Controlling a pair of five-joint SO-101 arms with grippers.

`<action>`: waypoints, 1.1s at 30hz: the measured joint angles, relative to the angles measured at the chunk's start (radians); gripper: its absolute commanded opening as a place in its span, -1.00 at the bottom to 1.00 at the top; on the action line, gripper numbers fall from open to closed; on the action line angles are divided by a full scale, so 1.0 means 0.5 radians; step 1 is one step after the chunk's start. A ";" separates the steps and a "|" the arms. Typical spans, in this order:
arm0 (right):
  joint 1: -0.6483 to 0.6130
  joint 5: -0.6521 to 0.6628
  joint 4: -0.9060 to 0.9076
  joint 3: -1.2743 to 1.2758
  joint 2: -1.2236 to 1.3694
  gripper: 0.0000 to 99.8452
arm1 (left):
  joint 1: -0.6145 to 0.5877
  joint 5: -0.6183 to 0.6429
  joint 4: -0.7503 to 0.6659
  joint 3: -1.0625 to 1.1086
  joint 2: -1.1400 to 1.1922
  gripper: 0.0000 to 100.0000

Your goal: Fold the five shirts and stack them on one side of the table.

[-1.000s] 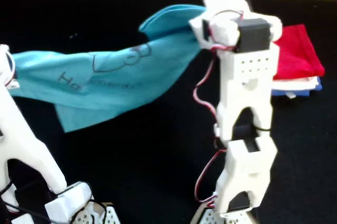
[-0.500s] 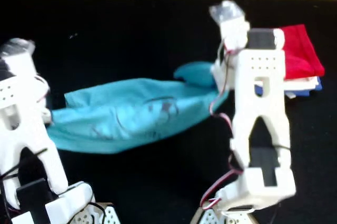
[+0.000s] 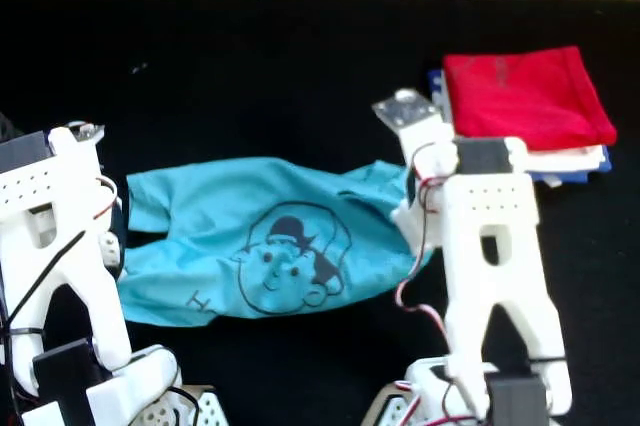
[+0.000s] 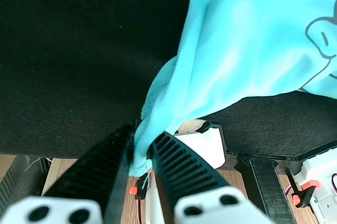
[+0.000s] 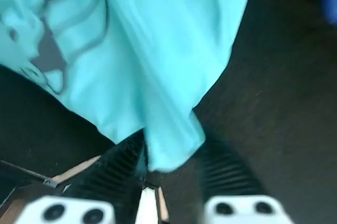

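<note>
The turquoise shirt is stretched between the two arms across the near middle of the black-covered table, with its cartoon-face print turned upward. Its left end is pinched by the left gripper, whose ribbed black fingers are closed on a bunched corner of the cloth. Its right end is being let go by the right gripper, whose fingers are opening with the cloth loose between them.

The two grippers are set well apart, apparently so that the cloth is drawn out to its width and can be laid flat rather than in a heap. Some slack and creasing is seen along the near edge and at the right end. Whether the middle of the shirt is touching the table cannot be told.

A stack of folded shirts lies at the far right of the table: a red shirt on top, a white shirt beneath it and a blue shirt at the bottom, their edges roughly aligned. The stack lies just beyond the right arm and well apart from the left arm. That side is judged to be the stacking place, which leaves the middle as working room.

The step in hand is judged to be the spreading of this shirt; no fold is yet made in it. A gentle release at both ends would be called for, so that the corners are not dragged back into creases.
</note>
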 measured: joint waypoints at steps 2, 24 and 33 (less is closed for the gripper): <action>-0.046 0.003 0.028 -0.123 -0.086 -0.48 | 0.000 0.000 0.000 0.000 0.000 -0.98; -1.022 -0.488 -1.034 -1.206 1.415 -0.47 | -0.537 -0.006 0.000 0.000 0.000 -0.98; -1.292 -0.537 -0.985 -2.274 2.615 -0.47 | -0.580 -0.006 0.000 0.000 0.000 -0.98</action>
